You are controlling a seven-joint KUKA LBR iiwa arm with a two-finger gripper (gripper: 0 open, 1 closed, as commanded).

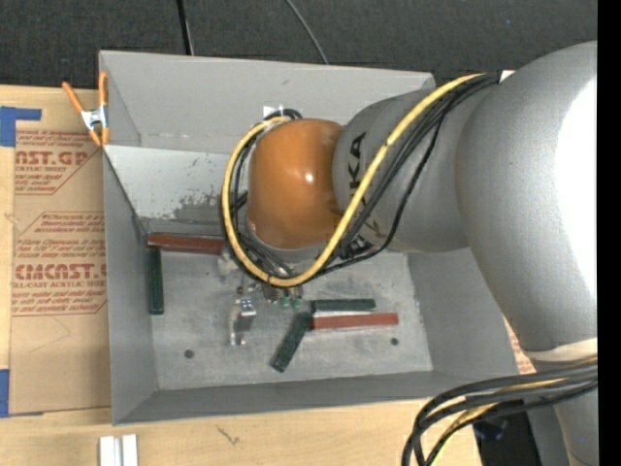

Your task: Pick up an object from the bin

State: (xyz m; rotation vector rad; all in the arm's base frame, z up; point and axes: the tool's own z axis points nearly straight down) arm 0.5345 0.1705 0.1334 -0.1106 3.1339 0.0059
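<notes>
Three sticks [354, 321] by bin's [378, 359] front edge; dark green stick [290, 344] judged light, stiff, best gripped mid-length. State of hand [240, 322] cannot be told.

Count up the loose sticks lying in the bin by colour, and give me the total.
Red sticks: 2
Dark green sticks: 3
Total: 5 in view; the arm may hide more.

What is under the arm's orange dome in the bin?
Below the orange dome, the gripper hangs over grey bin floor, a slanted dark green stick beside it. The floor directly beneath the dome is covered.
</notes>
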